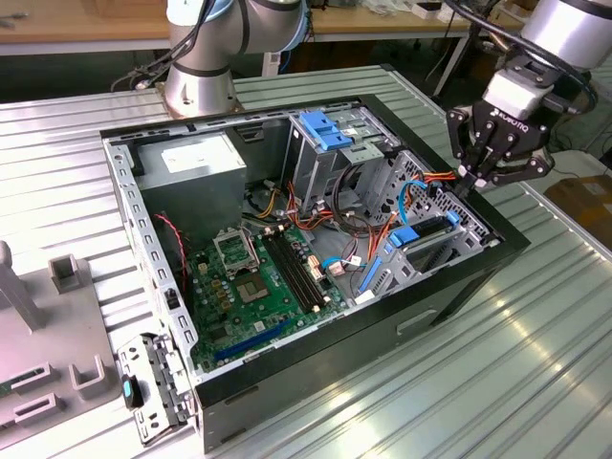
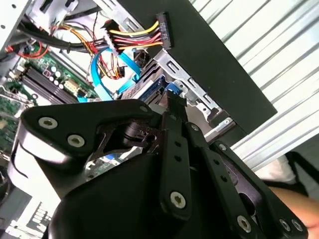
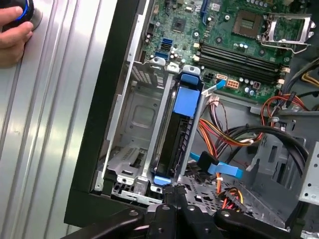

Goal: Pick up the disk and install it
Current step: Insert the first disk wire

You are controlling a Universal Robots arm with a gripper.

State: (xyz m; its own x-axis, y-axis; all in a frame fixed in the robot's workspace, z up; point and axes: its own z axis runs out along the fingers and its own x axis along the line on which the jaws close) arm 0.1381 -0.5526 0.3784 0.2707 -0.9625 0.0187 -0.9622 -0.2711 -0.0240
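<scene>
The gripper has its fingers pressed together, with the tips at the near blue end of the disk. The disk stands on edge in the drive cage inside the case. Beyond it lies the motherboard. Farther off, a person's hand rests on the table.

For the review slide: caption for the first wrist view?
End effector at the end of the blue-railed disk standing in the drive cage of the open computer case.
</scene>
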